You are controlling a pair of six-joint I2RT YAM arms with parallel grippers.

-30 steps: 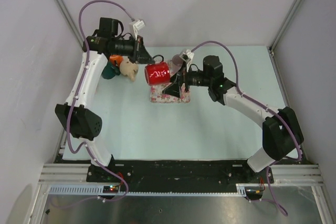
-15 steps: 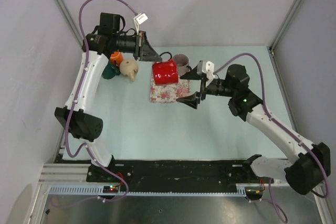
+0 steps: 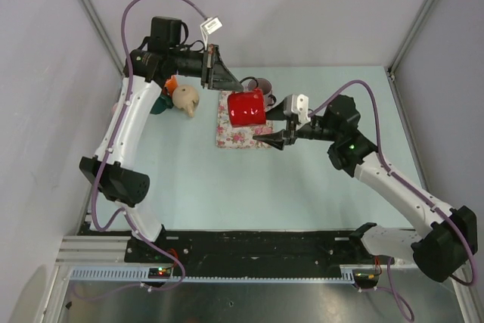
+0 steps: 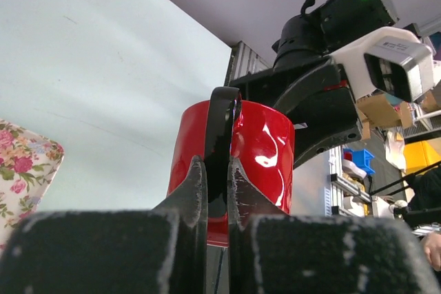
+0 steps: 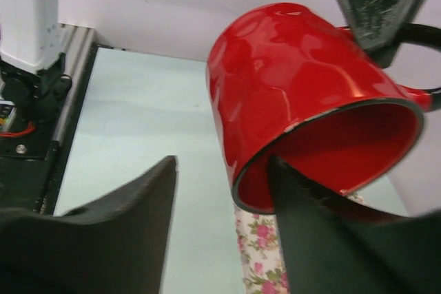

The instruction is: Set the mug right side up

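Red enamel catches the eye from the top camera: the mug [image 3: 246, 107] hangs in the air over the flowered cloth [image 3: 227, 135], pinched by the left gripper [image 3: 227, 81], while the right gripper [image 3: 271, 128] waits just beside it with its jaws apart, holding nothing. At the left wrist, the two fingers [image 4: 194, 184] are clenched on the mug's black-edged handle [image 4: 222, 122], and the red body [image 4: 238, 149] stands clear of the table [image 4: 103, 67]. From the right wrist, the mug [image 5: 289, 80] is tilted, its mouth facing downward and toward the camera, and one finger [image 5: 296, 204] reaches up at the rim. By my reading, the lift and part of the turn are done. Bringing the mouth upward and setting the base down are left.
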